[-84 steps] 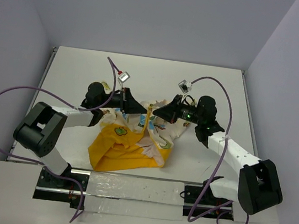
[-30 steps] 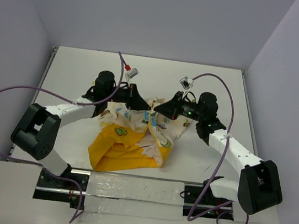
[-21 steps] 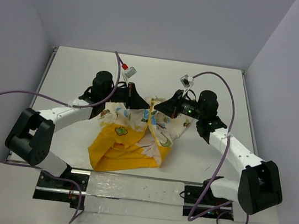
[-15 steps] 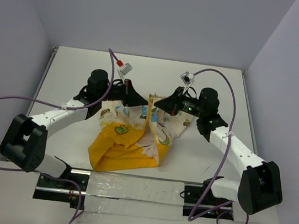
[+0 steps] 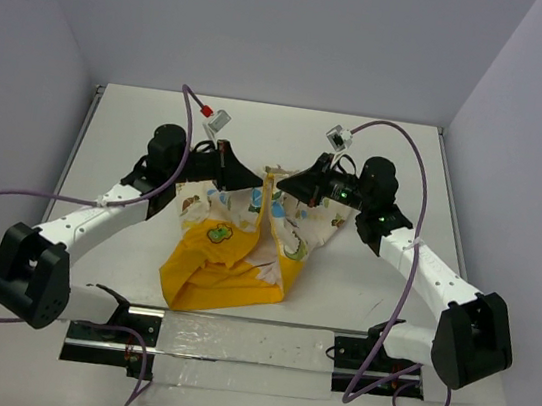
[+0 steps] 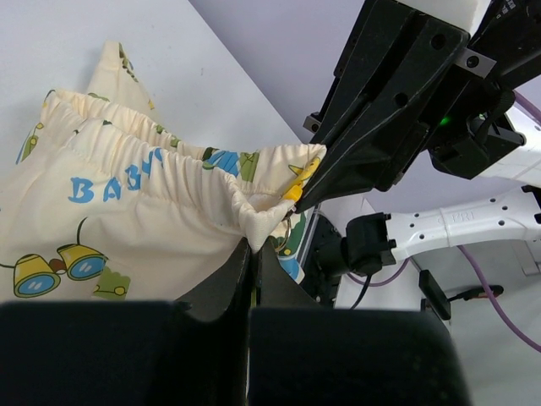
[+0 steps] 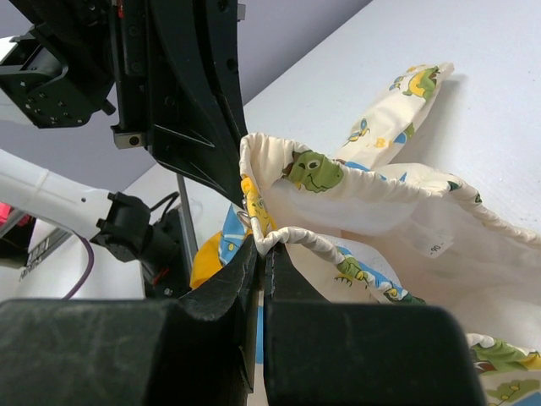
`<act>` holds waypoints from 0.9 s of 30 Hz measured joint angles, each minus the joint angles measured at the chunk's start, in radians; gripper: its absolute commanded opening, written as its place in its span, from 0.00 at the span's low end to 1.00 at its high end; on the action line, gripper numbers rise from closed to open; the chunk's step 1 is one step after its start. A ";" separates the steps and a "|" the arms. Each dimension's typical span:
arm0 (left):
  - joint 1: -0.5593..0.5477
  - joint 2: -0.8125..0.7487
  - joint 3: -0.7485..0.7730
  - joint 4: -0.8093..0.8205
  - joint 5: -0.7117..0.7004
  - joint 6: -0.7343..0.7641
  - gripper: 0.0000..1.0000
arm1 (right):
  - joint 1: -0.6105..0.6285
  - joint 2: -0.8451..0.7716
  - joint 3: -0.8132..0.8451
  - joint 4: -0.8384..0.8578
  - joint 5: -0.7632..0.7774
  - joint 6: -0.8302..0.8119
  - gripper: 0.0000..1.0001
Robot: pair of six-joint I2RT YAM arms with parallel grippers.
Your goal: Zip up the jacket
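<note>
Jacket (image 5: pixel 233 258) hangs between two closed grips: left gripper (image 6: pixel 252 254) and right gripper (image 7: pixel 260 254) each pinch its hem (image 6: pixel 169 173) beside the yellow zipper (image 7: pixel 248 188), apparently to align both halves.

Soft, diffuse light fills the overhead view. The white tabletop (image 5: pixel 408 162) is bright without glare, and the shadows beneath the arms are faint with blurred edges. In the wrist views the left end effector (image 6: pixel 254 254) and right end effector (image 7: pixel 260 254) sit dark and out of focus along the bottom, while the jacket (image 6: pixel 127 203) fabric is crisp.
</note>
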 measured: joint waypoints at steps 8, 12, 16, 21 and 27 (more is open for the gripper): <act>-0.004 0.045 0.004 0.017 0.011 0.000 0.00 | 0.000 0.000 0.000 -0.024 0.002 0.000 0.00; -0.019 0.078 0.014 0.022 0.007 0.003 0.00 | -0.006 0.000 0.000 -0.032 0.006 0.000 0.00; -0.029 0.095 0.020 0.031 0.001 0.004 0.00 | -0.012 -0.005 0.000 -0.045 0.012 0.001 0.00; -0.033 0.095 0.020 0.038 -0.004 0.009 0.25 | -0.014 -0.013 0.000 -0.052 0.015 0.002 0.00; -0.027 0.089 0.009 -0.083 -0.078 0.045 0.64 | -0.035 -0.028 0.016 0.003 0.035 0.016 0.00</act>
